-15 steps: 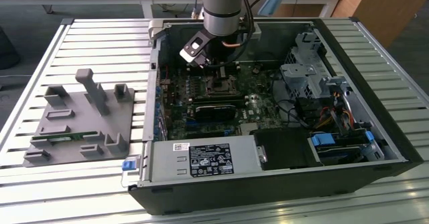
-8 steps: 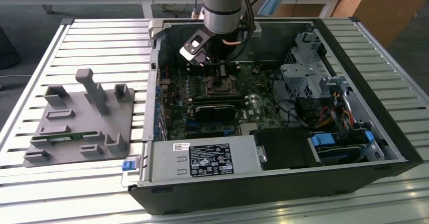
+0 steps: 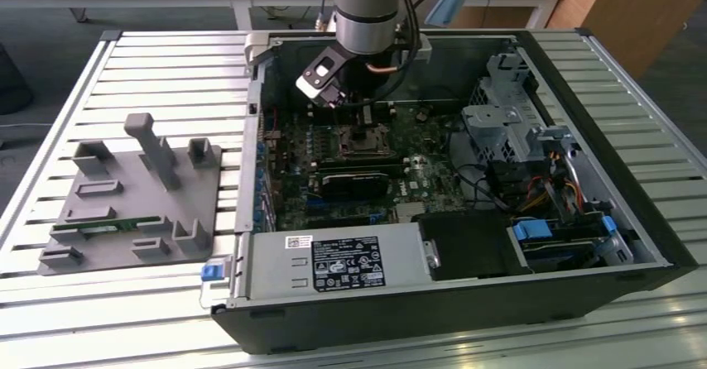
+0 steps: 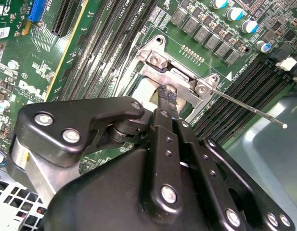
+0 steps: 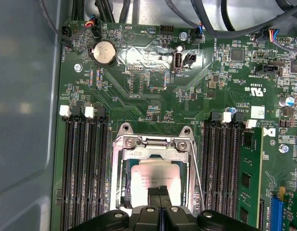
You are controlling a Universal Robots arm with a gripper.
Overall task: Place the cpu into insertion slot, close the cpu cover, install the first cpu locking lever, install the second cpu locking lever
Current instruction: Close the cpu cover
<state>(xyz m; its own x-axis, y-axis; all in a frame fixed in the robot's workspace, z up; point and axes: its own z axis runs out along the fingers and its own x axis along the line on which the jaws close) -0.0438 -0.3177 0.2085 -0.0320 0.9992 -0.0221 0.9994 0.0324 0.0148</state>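
The cpu (image 5: 153, 180) lies flat in the insertion slot (image 3: 363, 144), its silvery-beige top showing through the window of the cpu cover (image 5: 153, 150). The cover's silver frame lies down around the chip. My gripper (image 5: 160, 191) hangs over the socket with its two black fingers pressed together, tips at the cover's edge over the chip. In the second wrist view the gripper (image 4: 166, 94) touches the cover (image 4: 174, 77) beside the pale chip (image 4: 147, 91). One thin locking lever (image 4: 249, 109) sticks out free from the socket corner. In the exterior view the gripper (image 3: 359, 117) is inside the case.
Black memory slots (image 5: 85, 168) flank the socket, and a green memory card (image 5: 247, 178) stands on one side. The open case holds a power supply (image 3: 331, 263) and a drive cage (image 3: 508, 121). A grey fixture (image 3: 132, 195) sits at the exterior view's left.
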